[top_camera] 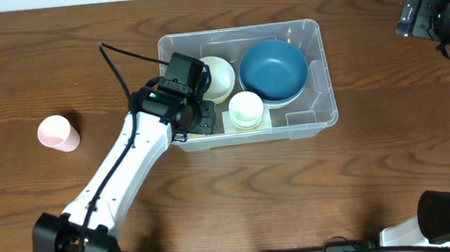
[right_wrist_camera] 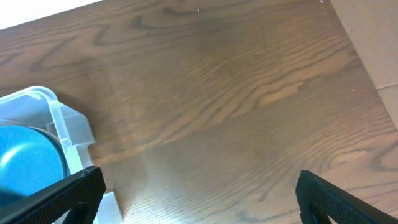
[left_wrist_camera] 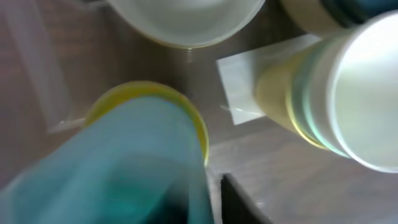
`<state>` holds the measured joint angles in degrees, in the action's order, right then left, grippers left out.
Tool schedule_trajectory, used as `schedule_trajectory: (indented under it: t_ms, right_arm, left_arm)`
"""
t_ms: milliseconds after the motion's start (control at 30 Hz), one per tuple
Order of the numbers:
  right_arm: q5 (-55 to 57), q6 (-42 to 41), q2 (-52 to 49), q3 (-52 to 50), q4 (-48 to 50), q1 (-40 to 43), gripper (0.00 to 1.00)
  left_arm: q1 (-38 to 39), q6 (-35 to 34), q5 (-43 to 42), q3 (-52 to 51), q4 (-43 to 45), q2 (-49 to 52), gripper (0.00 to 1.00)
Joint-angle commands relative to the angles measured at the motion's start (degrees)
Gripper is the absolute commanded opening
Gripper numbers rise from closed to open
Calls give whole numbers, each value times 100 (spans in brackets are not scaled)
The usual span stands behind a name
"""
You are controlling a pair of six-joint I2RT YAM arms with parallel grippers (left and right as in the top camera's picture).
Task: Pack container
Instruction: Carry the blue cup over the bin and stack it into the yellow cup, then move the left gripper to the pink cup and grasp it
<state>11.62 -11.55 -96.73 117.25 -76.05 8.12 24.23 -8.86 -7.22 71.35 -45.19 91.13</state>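
The clear plastic container [top_camera: 326, 93] stands at the table's middle. It holds a blue bowl [top_camera: 273, 69], a cream bowl [top_camera: 219, 76] and a stack of pale cups [top_camera: 246, 109]. My left gripper [top_camera: 194, 116] is down in its front left corner. In the left wrist view it [left_wrist_camera: 155, 208] is shut on a teal cup [left_wrist_camera: 124, 162] with its far end in a yellow cup. The cup stack [left_wrist_camera: 336, 93] lies to its right and the cream bowl [left_wrist_camera: 186, 18] beyond. My right gripper [top_camera: 421, 15] is open and empty, high at the far right.
A pink cup [top_camera: 58, 132] lies on the table left of the container. The right wrist view shows bare wood under the open fingers [right_wrist_camera: 199, 193], with the container's corner [right_wrist_camera: 53, 102] and blue bowl [right_wrist_camera: 28, 162] at the left edge.
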Motion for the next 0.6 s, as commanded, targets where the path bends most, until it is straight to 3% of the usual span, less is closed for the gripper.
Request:
schedule_trajectory:
  t_ms: [0,33,67,400,567]
  right_arm:
    - [39,-63,7,4,-7,9,99]
    - [39,-63,7,4,-7,9,99]
    - [39,-63,7,4,-7,9,99]
    - [39,-63,7,4,-7,9,99]
    - [39,-63,7,4,-7,9,99]
  left_arm:
    - [11,-39,424,13,-13,28,74]
    - [9,-42,496,15,-4,20,93]
    - [-4,-39,535,15,13,15,100]
    - [-133,-37,581,1080,-774,-433,98]
    - [-160,-42,1687,1679,-1003,-1130,98]
